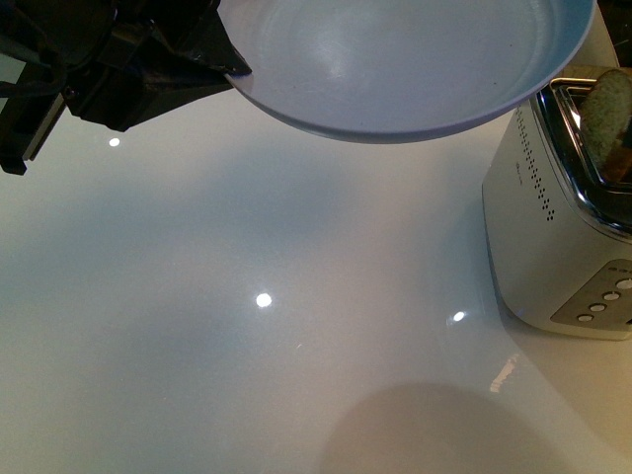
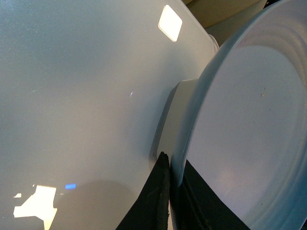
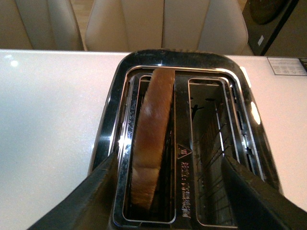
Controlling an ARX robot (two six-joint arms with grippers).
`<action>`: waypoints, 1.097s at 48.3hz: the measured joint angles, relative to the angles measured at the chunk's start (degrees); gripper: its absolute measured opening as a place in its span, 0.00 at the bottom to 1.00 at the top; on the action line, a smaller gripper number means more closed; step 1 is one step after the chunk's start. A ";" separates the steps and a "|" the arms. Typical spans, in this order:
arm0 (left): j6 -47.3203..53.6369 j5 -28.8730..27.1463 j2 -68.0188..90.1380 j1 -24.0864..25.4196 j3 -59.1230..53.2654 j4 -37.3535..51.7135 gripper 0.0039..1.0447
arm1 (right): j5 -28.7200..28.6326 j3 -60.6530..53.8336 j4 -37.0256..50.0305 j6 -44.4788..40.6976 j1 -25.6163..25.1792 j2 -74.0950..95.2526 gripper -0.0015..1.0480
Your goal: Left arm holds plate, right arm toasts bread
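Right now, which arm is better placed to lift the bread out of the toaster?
Right. The right tool, open, hangs over the toaster, close above the bread in its slot. The left tool is shut on the rim of the plate.

The table (image 1: pixel 247 326) lies open near and left; the toaster (image 1: pixel 553 237) blocks the right, and the plate (image 1: pixel 395 59) overhangs the far side.

The left arm (image 1: pixel 94 74) is black, with a black angular claw (image 1: pixel 233 67).
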 joint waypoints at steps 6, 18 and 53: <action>0.00 0.02 0.00 0.00 0.00 0.00 0.03 | -1.18 -3.63 -4.15 -0.87 -1.09 -9.25 0.82; -0.02 0.17 -0.04 -0.04 0.02 0.00 0.03 | -9.31 -16.52 10.21 -1.73 -4.42 -20.15 0.72; -0.15 0.07 0.04 0.00 0.20 0.00 0.03 | -10.19 -25.90 -5.99 -1.36 -4.68 -51.23 0.02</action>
